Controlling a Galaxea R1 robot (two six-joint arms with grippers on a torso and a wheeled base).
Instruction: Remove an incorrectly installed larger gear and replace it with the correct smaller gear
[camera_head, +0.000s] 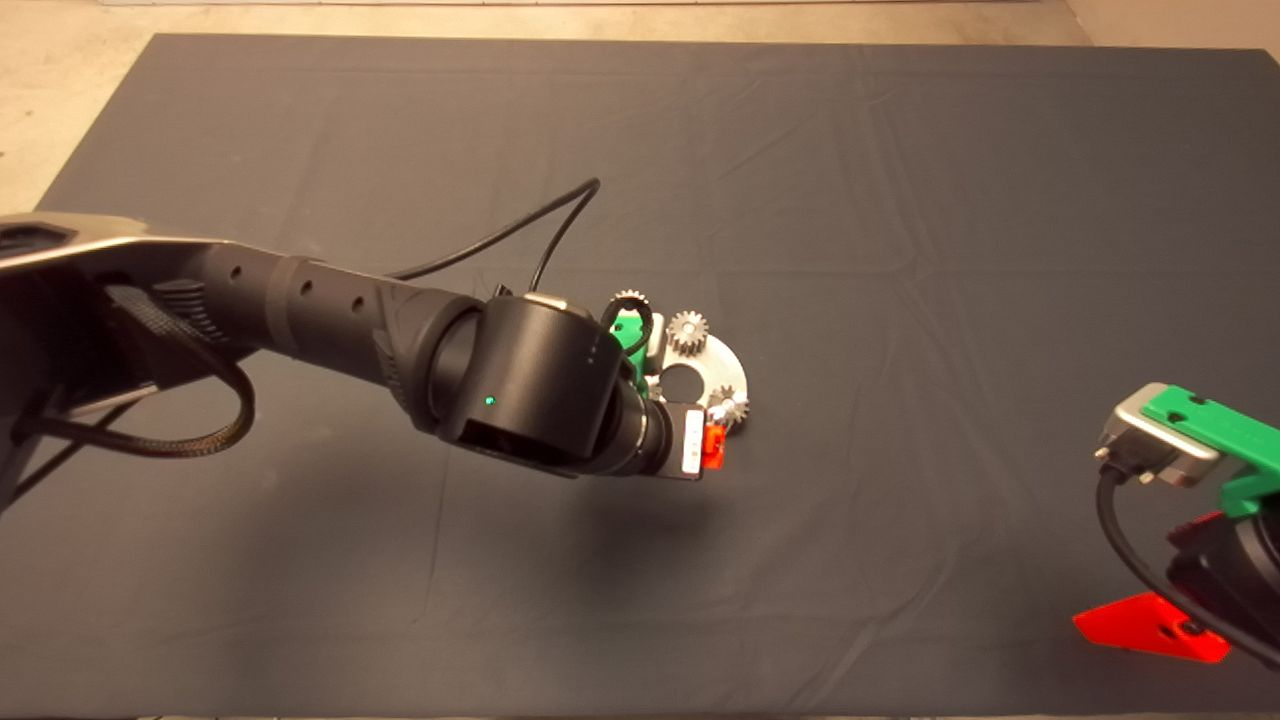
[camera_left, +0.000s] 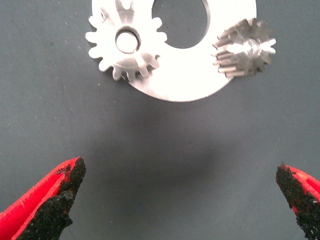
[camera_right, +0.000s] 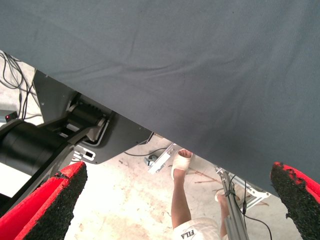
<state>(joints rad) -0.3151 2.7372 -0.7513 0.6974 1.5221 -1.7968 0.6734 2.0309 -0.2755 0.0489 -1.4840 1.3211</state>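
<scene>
A silver plate (camera_left: 185, 75) with a big round hole lies on the dark mat. Pinned on it are the larger gear (camera_left: 126, 46), flat and shiny, and a smaller gear (camera_left: 245, 47) with taller teeth. My left gripper (camera_left: 175, 197) hovers open just short of the plate's edge, with nothing between its fingers. In the head view the left arm reaches to mid-mat, with one red finger (camera_head: 712, 445) beside the plate (camera_head: 722, 372). Gears (camera_head: 687, 330) show on the plate, and another gear (camera_head: 630, 300) is half hidden behind a cable. My right gripper (camera_right: 175, 195) is parked open at the lower right.
The black left arm (camera_head: 520, 380) and its cable cover the mat left of the plate. Bare mat (camera_head: 950, 250) stretches to the right and far side. The right wrist view shows the mat edge, the robot base and a person's leg (camera_right: 180, 200) on the floor.
</scene>
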